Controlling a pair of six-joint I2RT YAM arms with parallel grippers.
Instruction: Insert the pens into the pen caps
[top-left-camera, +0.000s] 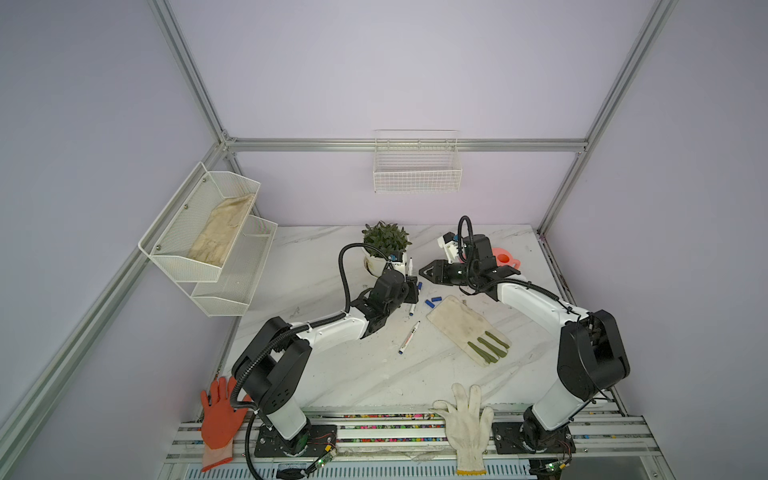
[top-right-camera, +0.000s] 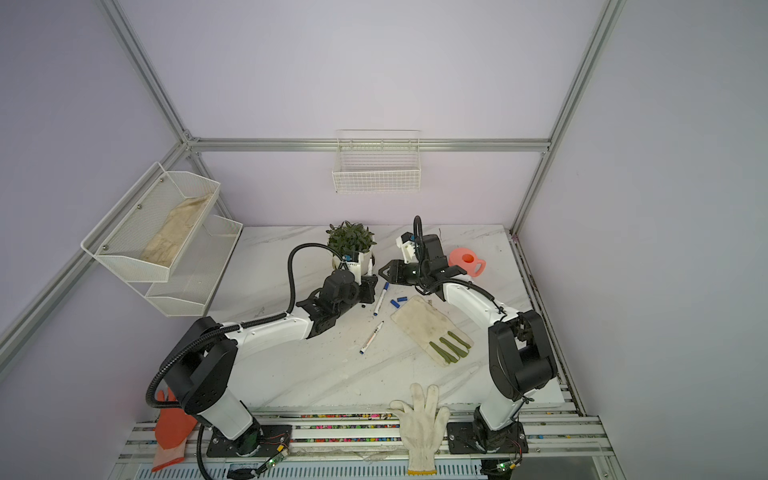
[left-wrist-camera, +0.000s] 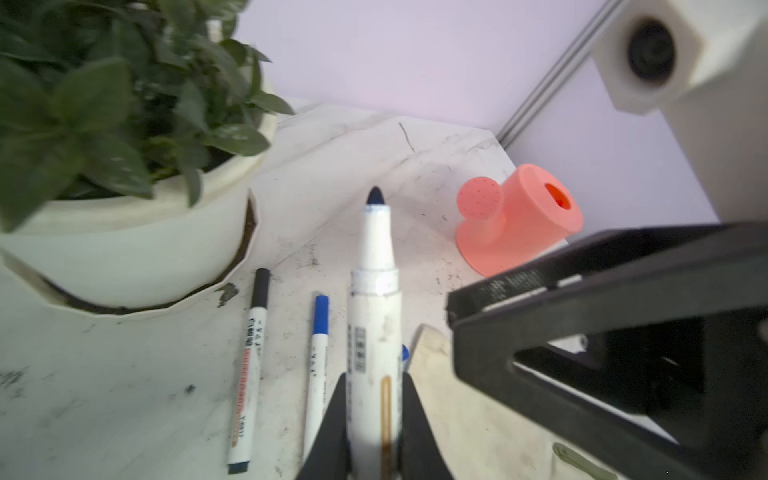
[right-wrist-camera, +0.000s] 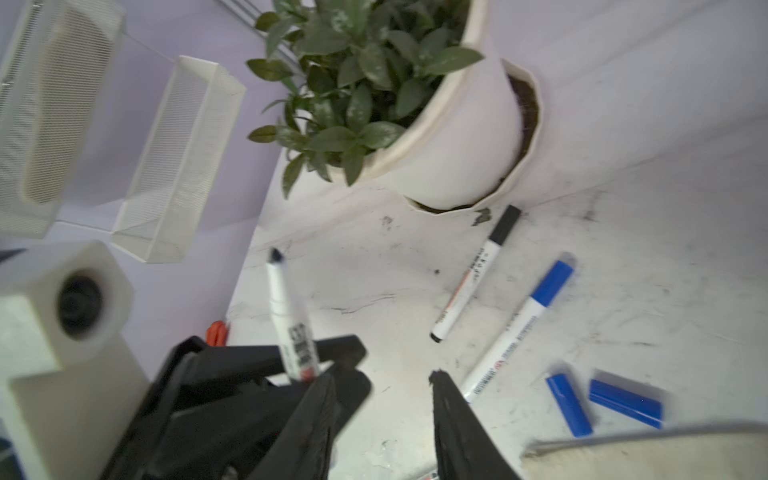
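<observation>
The black pen and blue pen are capped. The left gripper is clamped on a bare pen; the right gripper has its jaws apart. Two blue caps wait.

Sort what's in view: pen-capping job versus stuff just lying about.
Job: uncapped pen in left pincer; black-capped pen; blue-capped pen; fourth pen; loose blue cap; second loose blue cap.
Lying about: potted plant; pink watering can; beige glove; white knit glove; orange glove; wire basket; mesh shelf.
</observation>
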